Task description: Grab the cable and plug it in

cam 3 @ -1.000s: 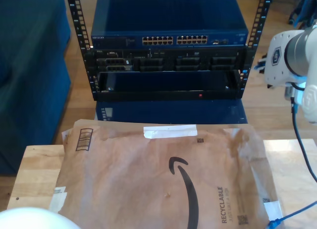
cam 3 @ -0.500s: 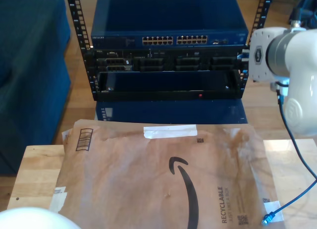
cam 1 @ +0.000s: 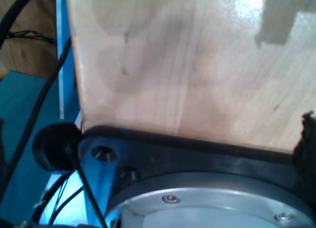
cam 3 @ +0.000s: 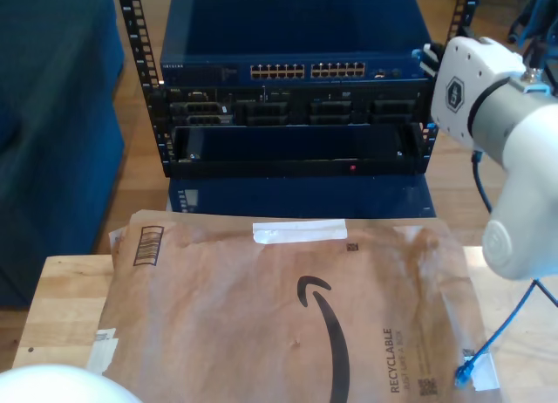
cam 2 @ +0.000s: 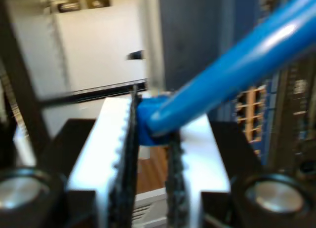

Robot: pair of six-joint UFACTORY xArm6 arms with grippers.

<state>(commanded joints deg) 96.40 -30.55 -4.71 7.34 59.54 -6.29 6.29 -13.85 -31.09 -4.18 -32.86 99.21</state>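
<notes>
Though blurred, cable (cam 2: 222,72) sits clamped in my second gripper (cam 2: 150,154).

Bright blue cable (cam 3: 485,348), brown paper envelope (cam 3: 288,316).

The cable (cam 2: 232,65) runs blurred out of frame at two o'clock, its plug end hidden between my second gripper's (cam 2: 150,139) jaws.
</notes>
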